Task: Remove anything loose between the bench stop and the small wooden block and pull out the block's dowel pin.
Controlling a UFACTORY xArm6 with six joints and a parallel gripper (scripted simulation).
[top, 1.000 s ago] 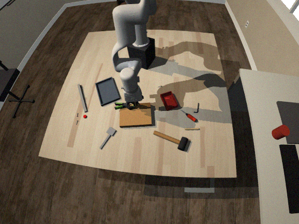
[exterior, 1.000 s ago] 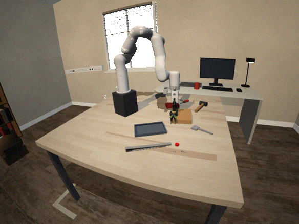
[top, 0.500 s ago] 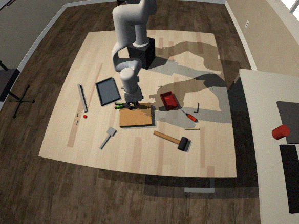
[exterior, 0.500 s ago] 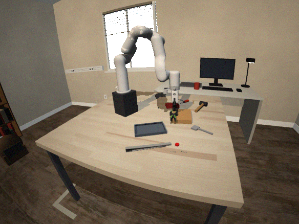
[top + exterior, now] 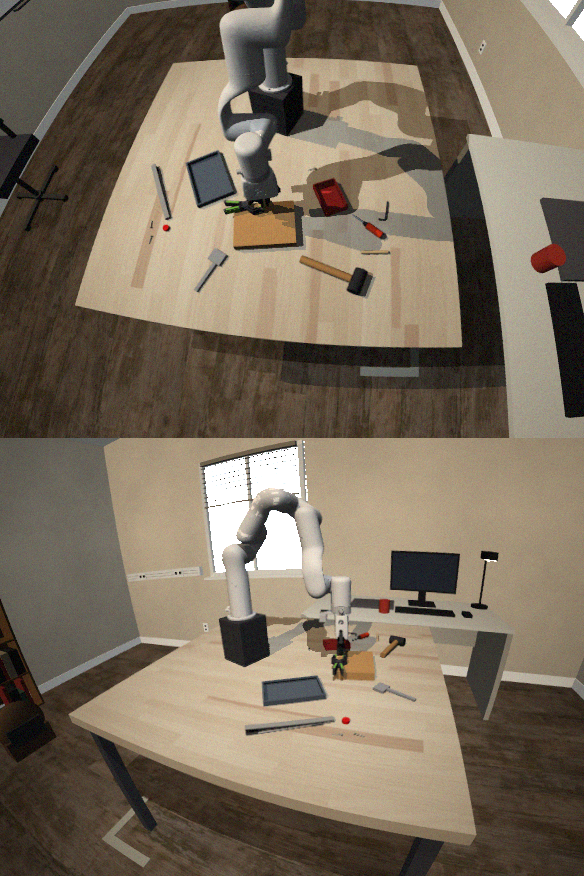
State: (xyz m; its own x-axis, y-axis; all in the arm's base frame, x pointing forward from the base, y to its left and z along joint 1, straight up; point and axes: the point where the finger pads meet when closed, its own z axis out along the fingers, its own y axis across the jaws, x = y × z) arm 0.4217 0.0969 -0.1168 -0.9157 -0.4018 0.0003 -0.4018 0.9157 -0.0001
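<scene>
The tan bench board lies in the middle of the table; it also shows in the exterior view. The spring clamp with green handles sits at the board's back left corner. My gripper points straight down over that corner, right beside the clamp. It is shut on the dowel pin, which is thin and mostly hidden between the fingers. The small wooden block and the bench stop are hidden under my wrist and the clamp. I cannot tell whether the pin is in its hole.
A grey tray lies left of the board and a red bin right of it. A mallet, a scraper, a red-handled screwdriver, a hex key, a steel ruler and a red disc lie around.
</scene>
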